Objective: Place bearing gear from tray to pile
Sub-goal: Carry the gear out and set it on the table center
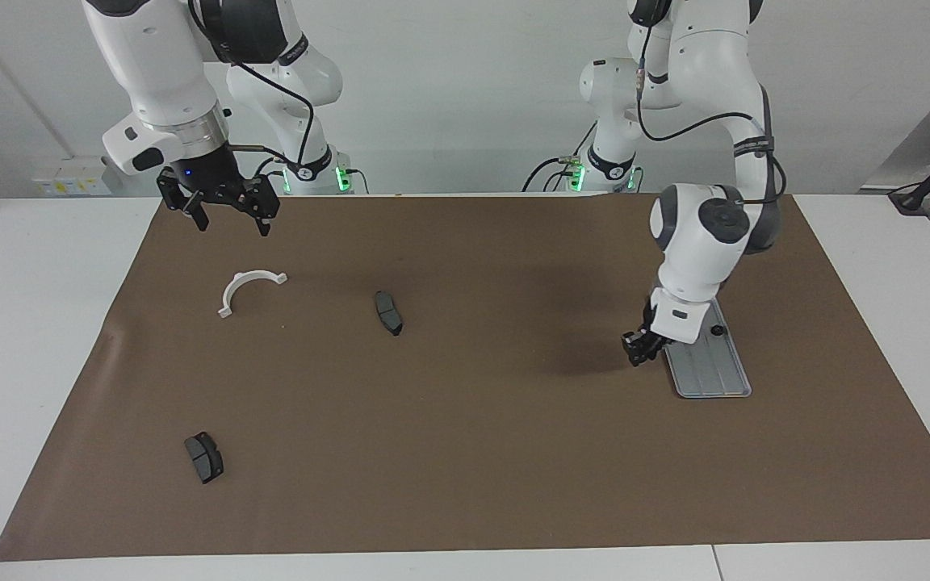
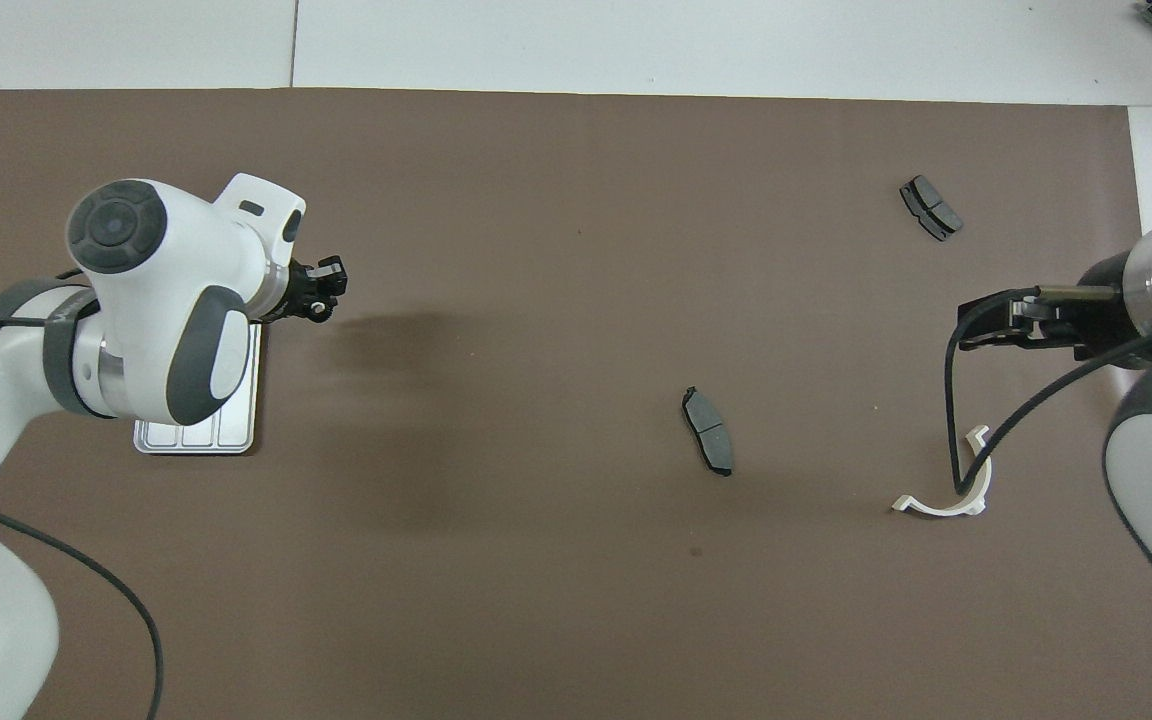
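My left gripper [image 1: 641, 345] [image 2: 322, 298] hangs over the brown mat just beside the tray [image 1: 711, 373] [image 2: 198, 438], on the side toward the right arm's end. It is shut on a small dark bearing gear [image 2: 316, 313], seen as a tiny ring between the fingertips. Another small dark gear [image 1: 717, 330] lies on the tray; in the overhead view the left arm covers most of the tray. The pile is a white half-ring bracket [image 1: 249, 289] [image 2: 946, 492] and two dark pads [image 1: 388, 312] [image 1: 203, 457]. My right gripper [image 1: 227, 218] [image 2: 964, 332] waits open over the mat near the bracket.
The brown mat [image 1: 481, 452] covers most of the white table. One pad [image 2: 708, 430] lies mid-mat, the other pad [image 2: 930, 207] far from the robots toward the right arm's end. A black cable [image 2: 956, 430] hangs from the right arm over the bracket.
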Robot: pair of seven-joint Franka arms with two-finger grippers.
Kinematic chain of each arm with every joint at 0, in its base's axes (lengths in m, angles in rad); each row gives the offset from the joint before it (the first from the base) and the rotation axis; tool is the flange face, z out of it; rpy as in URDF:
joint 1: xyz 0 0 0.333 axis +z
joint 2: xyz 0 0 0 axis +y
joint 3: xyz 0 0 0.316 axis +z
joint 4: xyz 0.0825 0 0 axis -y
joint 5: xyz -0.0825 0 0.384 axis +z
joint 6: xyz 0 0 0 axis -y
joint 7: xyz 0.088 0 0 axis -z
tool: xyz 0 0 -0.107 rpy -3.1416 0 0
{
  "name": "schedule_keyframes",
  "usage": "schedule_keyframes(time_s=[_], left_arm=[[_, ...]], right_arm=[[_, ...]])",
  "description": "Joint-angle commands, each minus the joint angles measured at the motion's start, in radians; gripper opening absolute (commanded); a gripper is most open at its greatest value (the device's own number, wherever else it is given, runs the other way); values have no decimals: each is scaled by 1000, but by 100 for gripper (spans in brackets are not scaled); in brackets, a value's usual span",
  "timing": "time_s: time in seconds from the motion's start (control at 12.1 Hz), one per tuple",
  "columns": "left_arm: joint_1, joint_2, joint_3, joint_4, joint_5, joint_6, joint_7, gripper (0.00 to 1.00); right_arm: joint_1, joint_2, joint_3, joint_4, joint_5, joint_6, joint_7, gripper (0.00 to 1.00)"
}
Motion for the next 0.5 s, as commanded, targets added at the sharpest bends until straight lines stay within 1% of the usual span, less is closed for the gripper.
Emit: schedule_keyframes(time_s=[0.0,0.25,0.41], left_arm=[[-108,-16,19,4,0,-22,-151,6],[-216,-21,18,4,0,-21,-236,6],[-273,-2,18,2,0,1,-258,6]], right_arm=[[-11,-9,1,-6,22,3,-32,100],[-11,-9,1,-6,22,3,-32,100],[-11,-9,1,-6,22,3,-32,100]])
